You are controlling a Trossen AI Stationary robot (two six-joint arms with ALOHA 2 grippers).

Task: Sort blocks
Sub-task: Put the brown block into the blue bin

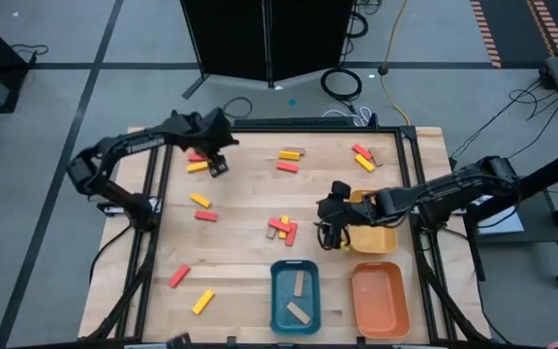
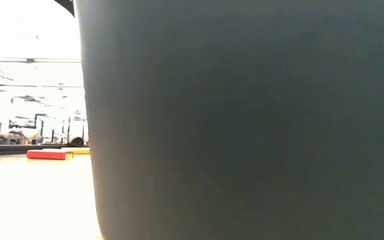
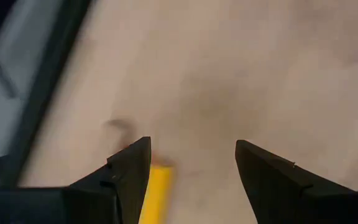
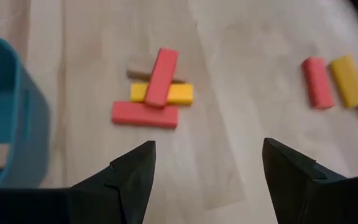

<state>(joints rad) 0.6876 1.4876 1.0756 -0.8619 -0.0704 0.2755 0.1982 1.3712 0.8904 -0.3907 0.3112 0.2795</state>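
Observation:
Red, yellow and tan blocks lie scattered flat on the wooden table (image 1: 240,262). A small pile (image 1: 282,228) sits mid-table, and the right wrist view shows it (image 4: 154,93) with one red bar lying across the others. My right gripper (image 1: 332,236) (image 4: 207,180) hangs open above the bare table just right of that pile, with nothing between its fingers. My left gripper (image 1: 218,165) (image 3: 191,180) is open and points steeply down at the far left, beside a red and yellow pair (image 1: 198,161). A yellow block (image 3: 157,193) shows by one finger on the table below.
A blue tray (image 1: 295,296) holding two tan blocks and an orange tray (image 1: 381,301) stand at the near edge. A yellow tray (image 1: 376,237) lies partly under my right arm. More blocks lie far right (image 1: 361,155), far middle (image 1: 289,155) and near left (image 1: 179,276). A dark wall fills most of the low view.

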